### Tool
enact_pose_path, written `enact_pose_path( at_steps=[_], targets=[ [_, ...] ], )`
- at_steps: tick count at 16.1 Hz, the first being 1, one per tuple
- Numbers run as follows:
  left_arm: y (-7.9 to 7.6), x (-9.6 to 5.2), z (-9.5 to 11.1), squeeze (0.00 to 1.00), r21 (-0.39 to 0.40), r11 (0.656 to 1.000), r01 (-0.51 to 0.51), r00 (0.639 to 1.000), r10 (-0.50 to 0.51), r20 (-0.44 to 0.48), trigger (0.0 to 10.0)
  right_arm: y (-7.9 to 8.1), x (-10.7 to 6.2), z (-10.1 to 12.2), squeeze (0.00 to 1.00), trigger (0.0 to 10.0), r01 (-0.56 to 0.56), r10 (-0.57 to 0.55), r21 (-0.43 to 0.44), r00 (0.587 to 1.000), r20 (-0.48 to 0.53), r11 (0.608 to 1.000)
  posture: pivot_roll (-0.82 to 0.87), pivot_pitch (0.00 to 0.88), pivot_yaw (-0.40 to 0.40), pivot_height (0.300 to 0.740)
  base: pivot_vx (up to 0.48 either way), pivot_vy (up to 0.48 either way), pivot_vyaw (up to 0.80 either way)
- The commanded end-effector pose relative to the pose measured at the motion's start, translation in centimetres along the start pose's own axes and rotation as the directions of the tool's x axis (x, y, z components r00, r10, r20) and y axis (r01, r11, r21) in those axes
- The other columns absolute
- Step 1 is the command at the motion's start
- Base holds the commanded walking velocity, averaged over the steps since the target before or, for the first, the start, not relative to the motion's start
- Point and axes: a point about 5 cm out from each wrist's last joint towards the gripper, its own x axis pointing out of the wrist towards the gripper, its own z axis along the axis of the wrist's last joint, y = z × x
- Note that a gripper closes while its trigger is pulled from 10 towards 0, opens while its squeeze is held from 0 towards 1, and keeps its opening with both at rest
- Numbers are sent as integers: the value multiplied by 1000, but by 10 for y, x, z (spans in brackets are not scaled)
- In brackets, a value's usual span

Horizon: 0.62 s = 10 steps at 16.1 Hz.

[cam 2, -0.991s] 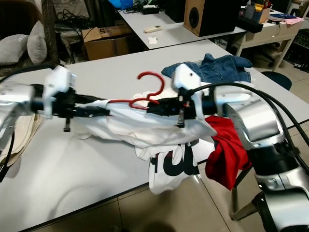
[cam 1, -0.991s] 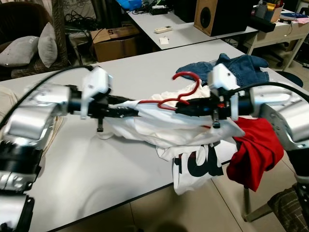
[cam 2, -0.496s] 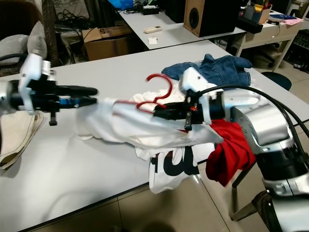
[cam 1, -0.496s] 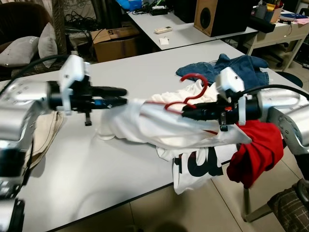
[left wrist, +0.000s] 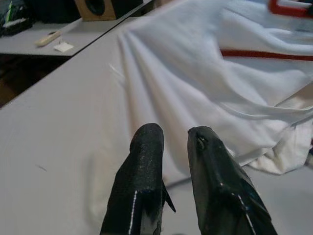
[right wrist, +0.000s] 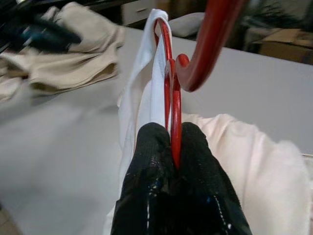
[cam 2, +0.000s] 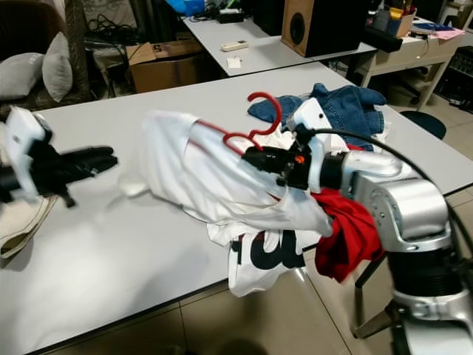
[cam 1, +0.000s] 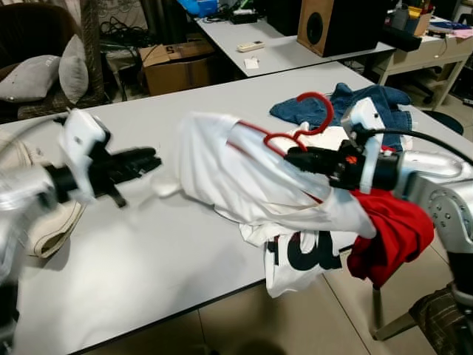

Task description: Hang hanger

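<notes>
So in the left eye view the right gripper (cam 1: 299,157) has the red hanger (cam 1: 307,118) pinched just under its hook, holding it up off the white table (cam 1: 148,251). A white T-shirt (cam 1: 244,174) is draped over the hanger and trails out ahead of the fingers and down past the table edge. Just behind that gripper sit a red garment (cam 1: 392,233) and some denim (cam 1: 369,100). The left gripper (cam 1: 144,159) is off to the side, well apart from the shirt, with nothing in it.

Right eye view is the same scene. The hook curls up above the right gripper's fingertips and one red shoulder bar slants away under the cloth. A beige cloth (cam 2: 18,214) lies near the left gripper.

Left wrist view: the two black fingers (left wrist: 142,181) are a little apart and holding nothing, with the white shirt spread out ahead of them on the table.

Right wrist view: the fingers (right wrist: 195,171) are clamped tight on the red wire, hook rising right above them, white fabric hanging off the far arm.

Best guess on the step: shirt looks loaded on the hanger, so it's the carry stage. The next move probably needs a rail or rod to hook onto, and none can be made out here. The shirt looks bunched and lopsided, so it could slide off.
</notes>
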Motion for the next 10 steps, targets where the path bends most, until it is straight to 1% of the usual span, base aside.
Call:
enact_pose_path(
  at_steps=[1,2,3,4,5,6,8,9,10],
  targets=[
    [-3,1,3,0,-14,1000,-25,1000,25,10,10000,1,-2,2,0,10000,29,-29,19,1000,3,999,49,0,55,740,0,0,0],
    [-11,5,-3,0,-107,992,-66,998,67,6,10000,5,1,1,0,10000,40,-41,94,999,11,995,52,0,53,740,0,0,0],
    [-14,5,-5,0,-117,991,-64,998,64,-2,10000,7,2,4,0,10000,40,-43,96,998,37,995,53,0,52,740,0,0,0],
    [-22,5,-9,0,-117,991,-65,998,62,-25,10000,10,4,6,0,10000,44,-51,115,996,66,992,53,0,52,740,0,0,400],
    [-26,5,-10,0,-113,992,-64,998,61,-32,10000,13,5,6,0,10000,50,-57,100,996,63,994,53,0,54,740,0,0,800],
    [-36,10,-9,0,-95,993,-68,997,65,-36,10000,17,7,5,0,10000,72,-76,82,996,52,994,53,0,54,740,0,0,800],
    [-35,11,-4,0,-85,992,-93,995,90,-36,10000,18,7,11,0,10000,85,-91,94,993,68,992,54,0,49,740,0,0,800],
    [-34,10,-3,0,-82,992,-99,995,96,-36,10000,18,6,15,0,10000,79,-88,100,993,84,992,54,0,49,740,0,0,800],
    [-35,7,-2,0,-74,992,-103,994,100,-41,10000,21,6,21,0,10000,57,-65,86,993,101,995,58,0,42,740,0,0,800]
  ],
)
